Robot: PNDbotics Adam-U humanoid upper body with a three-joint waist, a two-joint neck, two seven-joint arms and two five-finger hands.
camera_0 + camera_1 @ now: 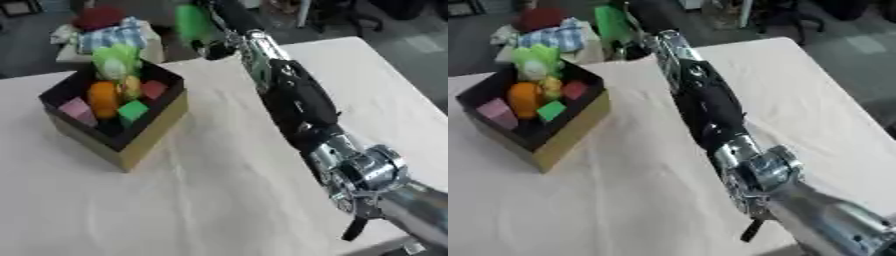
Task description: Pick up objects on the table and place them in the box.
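A black-lined, tan-sided box (149, 137) stands on the left of the white table. Inside lie a pink block (77, 109), an orange ball (102, 98), a green block (133, 110), a red block (153, 89), a yellow thing (131, 86) and a pale green soft toy (116, 61). My right arm (297, 100) stretches from the lower right up to the far edge. There my right hand (220, 21) is shut on a green object (192, 22), held in the air behind and to the right of the box. The fingers are blurred. My left hand shows in no view.
Beyond the table's far left edge a low stand (70, 52) carries a red thing (96, 17) and a blue checked cloth (114, 36). The table's far edge (219, 60) slants upward to the right, and dark floor lies past it. Bare white cloth (201, 200) spreads in front of the box.
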